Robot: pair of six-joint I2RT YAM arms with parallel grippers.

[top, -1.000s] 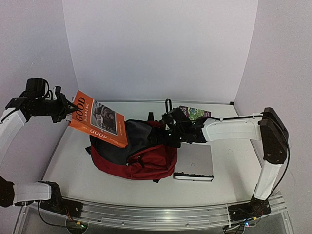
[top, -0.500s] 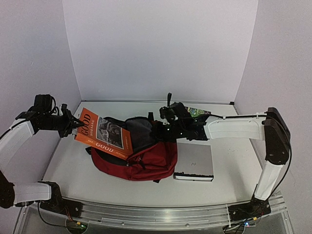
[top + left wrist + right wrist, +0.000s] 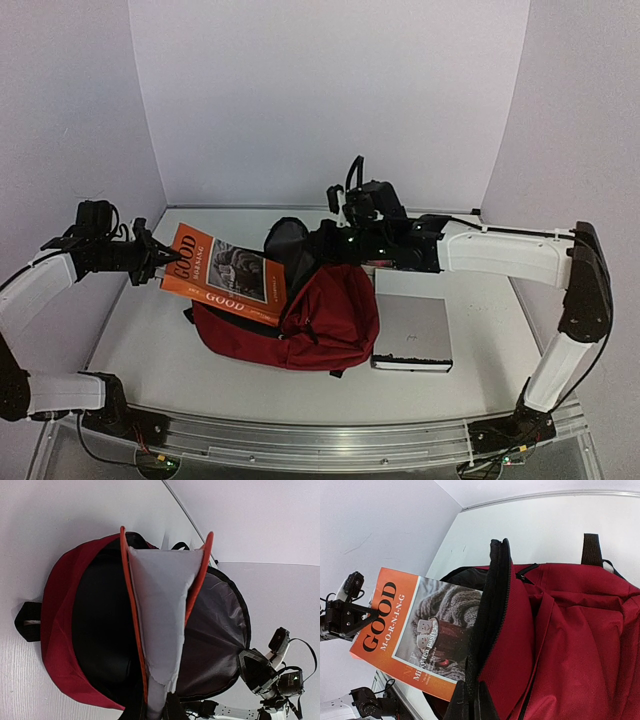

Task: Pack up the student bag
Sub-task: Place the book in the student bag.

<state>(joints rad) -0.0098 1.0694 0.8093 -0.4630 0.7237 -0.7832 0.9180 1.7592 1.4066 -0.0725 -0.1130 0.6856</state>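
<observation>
The student bag point(image 3: 325, 320) lies on the table, dark red with its mouth facing left. My right gripper point(image 3: 312, 243) is shut on the bag's black zipper rim point(image 3: 492, 605) and holds it raised, showing the grey lining point(image 3: 215, 630). My left gripper point(image 3: 153, 264) is shut on the left short end of an orange "GOOD MORNING" book point(image 3: 225, 275). The book's far corner reaches into the open mouth. In the left wrist view the book point(image 3: 160, 605) is edge-on, its covers splayed, in front of the bag's dark inside point(image 3: 100, 630). The right wrist view shows the book's cover point(image 3: 415, 635) beside the lifted rim.
A silver-grey flat slab point(image 3: 412, 333) lies on the table right of the bag, touching it. A black strap loop point(image 3: 592, 549) sticks out of the bag's far side. White walls close in the table at the back and both sides.
My right gripper shut on the bag's rim and lifted it up and back, opening the mouth. The bag and slab slid slightly right. My left gripper lowered the book toward the opening.
</observation>
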